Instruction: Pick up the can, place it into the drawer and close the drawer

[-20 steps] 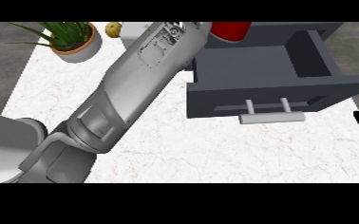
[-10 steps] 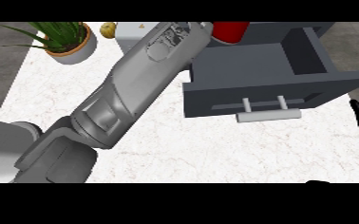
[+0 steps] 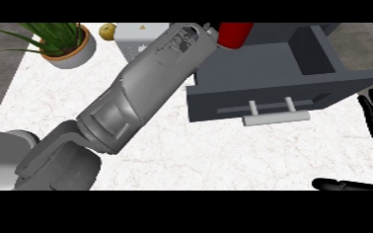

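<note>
The red can (image 3: 235, 33) shows at the top of the head view, over the back left corner of the open dark grey drawer (image 3: 270, 66). My left forearm runs up from the lower left to it. Only a black sliver of my left hand (image 3: 209, 27) shows against the can's left side, curled round it; the rest is cut off by the view's top. The drawer's pale bar handle (image 3: 274, 116) faces me. My right hand (image 3: 341, 183) rests open at the lower right edge, with fingertips (image 3: 364, 107) showing further up the right edge.
A potted green plant (image 3: 67, 44) stands at the back left. Beside it are a small yellowish fruit (image 3: 108, 29) and a white box (image 3: 140, 38), partly behind my forearm. The white marbled counter (image 3: 218, 153) spreads in front of the drawer.
My left forearm has swung a little to the right and further over the drawer's left wall, with the can still at its end. The right hand's fingers now show at the lower right.
</note>
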Motion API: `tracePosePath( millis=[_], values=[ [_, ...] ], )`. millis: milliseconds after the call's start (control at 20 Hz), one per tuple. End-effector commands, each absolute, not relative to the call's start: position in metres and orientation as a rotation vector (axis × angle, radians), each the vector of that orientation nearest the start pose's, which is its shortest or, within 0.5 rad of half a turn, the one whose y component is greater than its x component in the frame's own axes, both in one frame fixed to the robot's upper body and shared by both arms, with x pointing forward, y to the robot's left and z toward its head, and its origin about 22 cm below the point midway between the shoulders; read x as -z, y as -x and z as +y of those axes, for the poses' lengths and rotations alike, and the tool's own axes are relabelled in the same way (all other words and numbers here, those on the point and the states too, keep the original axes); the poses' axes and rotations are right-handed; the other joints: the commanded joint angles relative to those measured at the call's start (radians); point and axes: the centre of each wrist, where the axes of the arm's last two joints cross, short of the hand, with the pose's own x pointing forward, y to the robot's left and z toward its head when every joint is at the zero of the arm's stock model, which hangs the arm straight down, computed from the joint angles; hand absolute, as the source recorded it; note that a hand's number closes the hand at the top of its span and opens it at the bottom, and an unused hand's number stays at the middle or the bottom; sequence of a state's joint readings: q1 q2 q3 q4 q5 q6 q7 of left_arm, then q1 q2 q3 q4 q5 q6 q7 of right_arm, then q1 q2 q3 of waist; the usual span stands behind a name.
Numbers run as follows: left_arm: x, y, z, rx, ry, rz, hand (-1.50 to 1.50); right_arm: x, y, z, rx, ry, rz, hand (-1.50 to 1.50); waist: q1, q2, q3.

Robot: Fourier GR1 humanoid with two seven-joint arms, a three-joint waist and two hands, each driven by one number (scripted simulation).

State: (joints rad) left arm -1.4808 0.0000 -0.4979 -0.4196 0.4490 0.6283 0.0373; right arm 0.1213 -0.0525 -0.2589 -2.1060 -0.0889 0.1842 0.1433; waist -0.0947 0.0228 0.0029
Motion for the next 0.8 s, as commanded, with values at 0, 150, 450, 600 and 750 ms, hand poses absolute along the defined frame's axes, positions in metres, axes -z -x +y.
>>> tracePosePath(
  millis=[0, 150, 450, 600, 750],
  values=[
    [-0.169, -0.428, -0.006, 0.290, -0.238, -1.762, 1.50, -0.101, -0.184, -0.292, -0.015, 0.133, -1.870, -1.50, -0.017, 0.005, 0.000],
    [-0.183, -0.433, -0.008, 0.303, -0.294, -1.777, 1.50, -0.117, -0.176, -0.302, -0.025, 0.155, -1.888, -1.50, -0.015, 0.002, 0.000],
    [-0.168, -0.429, -0.006, 0.267, -0.326, -1.776, -1.50, -0.108, -0.192, -0.293, -0.046, 0.128, -1.892, -1.50, -0.040, 0.012, 0.001],
    [-0.175, -0.434, -0.005, 0.252, -0.339, -1.760, -1.50, -0.124, -0.185, -0.292, -0.060, 0.132, -1.897, -1.50, -0.038, 0.009, -0.001],
    [-0.166, -0.433, -0.002, 0.239, -0.351, -1.792, -1.50, -0.114, -0.189, -0.283, -0.036, 0.135, -1.877, -1.50, -0.024, 0.011, -0.001]
  ],
)
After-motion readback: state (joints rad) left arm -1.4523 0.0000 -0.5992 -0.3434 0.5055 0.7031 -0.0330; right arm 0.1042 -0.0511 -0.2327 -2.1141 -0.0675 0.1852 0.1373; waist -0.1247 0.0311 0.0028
